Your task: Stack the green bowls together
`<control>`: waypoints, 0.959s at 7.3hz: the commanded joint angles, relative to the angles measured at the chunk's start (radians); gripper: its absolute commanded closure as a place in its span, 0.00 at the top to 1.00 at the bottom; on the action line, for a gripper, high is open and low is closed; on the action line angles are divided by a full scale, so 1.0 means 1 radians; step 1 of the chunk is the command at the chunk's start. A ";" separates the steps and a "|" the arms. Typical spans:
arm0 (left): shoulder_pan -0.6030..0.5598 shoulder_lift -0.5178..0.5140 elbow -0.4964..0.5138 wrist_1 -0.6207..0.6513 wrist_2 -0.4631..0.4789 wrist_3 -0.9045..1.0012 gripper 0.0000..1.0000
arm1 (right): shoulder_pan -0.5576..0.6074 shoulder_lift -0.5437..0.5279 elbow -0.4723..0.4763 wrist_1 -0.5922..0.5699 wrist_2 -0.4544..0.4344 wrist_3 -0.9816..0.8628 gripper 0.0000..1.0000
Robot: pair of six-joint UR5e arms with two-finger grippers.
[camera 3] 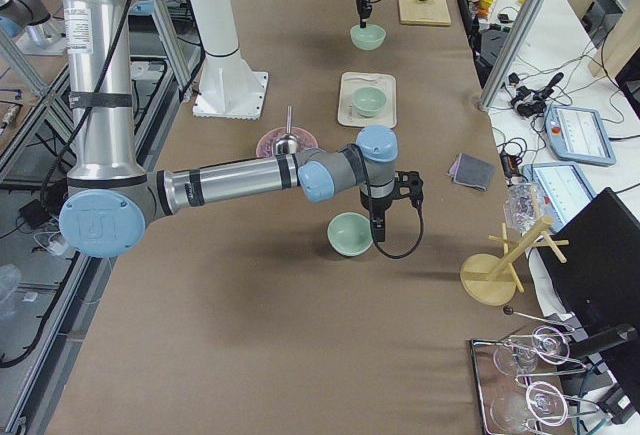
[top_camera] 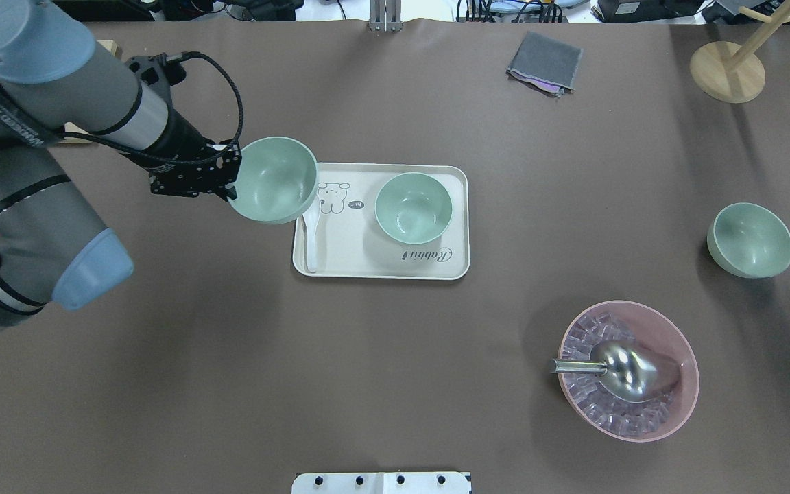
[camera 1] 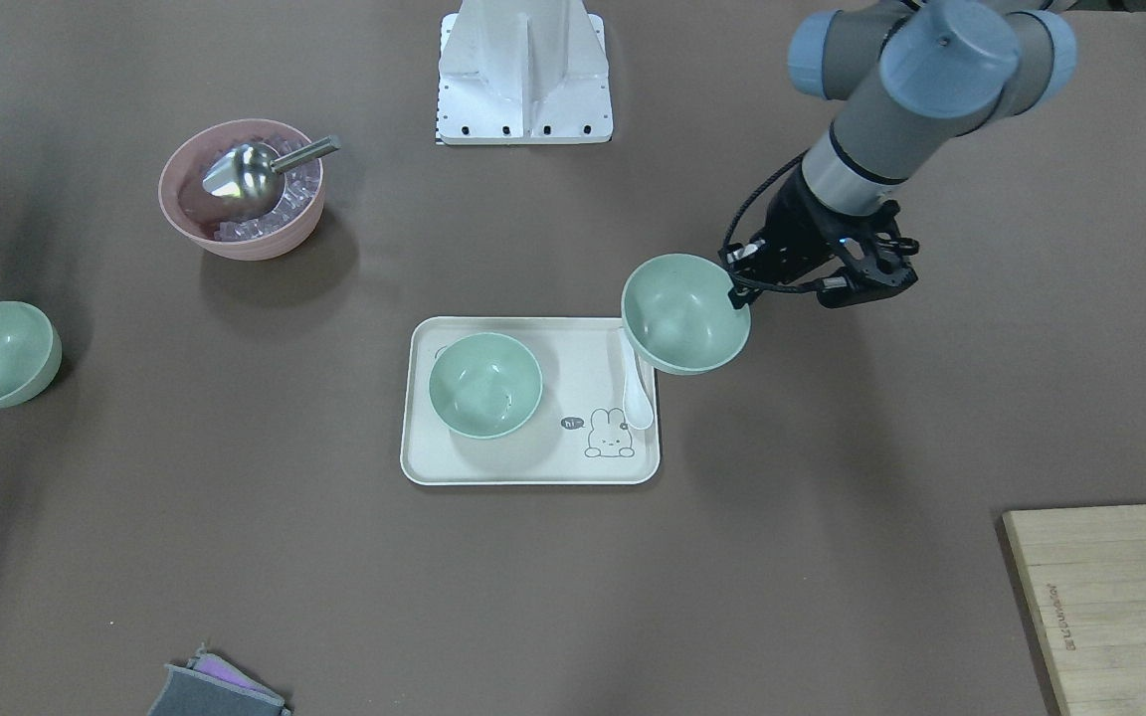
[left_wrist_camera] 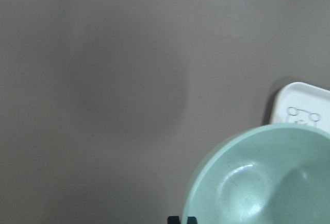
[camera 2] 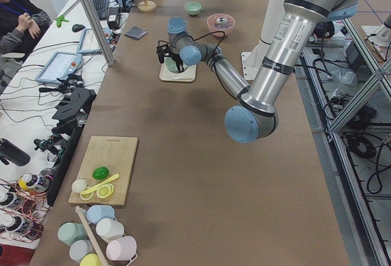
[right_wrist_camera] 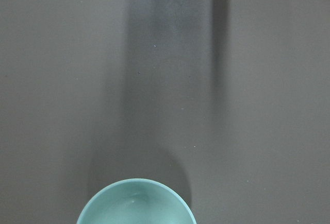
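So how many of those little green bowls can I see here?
3. One bowl sits on the cream tray; a second bowl is gripped by the left pincer beside the tray's corner; a third bowl stands alone on the table to the robot's right. None looks hidden.

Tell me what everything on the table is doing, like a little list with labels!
left gripper: shut on the rim of the held green bowl, lifted over the tray's edge
tray: holds the second green bowl and a white spoon
third green bowl: alone on the table, far from the tray
right gripper: right by the third green bowl; open or shut, cannot tell
pink bowl: clear cubes and a metal scoop inside
bowls stacked: none yet
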 commanded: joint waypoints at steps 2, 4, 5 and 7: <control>0.091 -0.187 0.096 0.031 0.110 -0.175 0.00 | 0.000 0.048 -0.048 -0.001 0.002 0.031 1.00; 0.148 -0.294 0.207 0.029 0.202 -0.235 0.00 | 0.000 0.048 -0.048 0.001 0.002 0.031 1.00; 0.165 -0.340 0.271 0.017 0.233 -0.265 0.00 | 0.000 0.049 -0.046 0.001 0.002 0.031 1.00; 0.176 -0.388 0.380 -0.035 0.239 -0.273 0.00 | 0.000 0.050 -0.046 0.001 0.002 0.031 1.00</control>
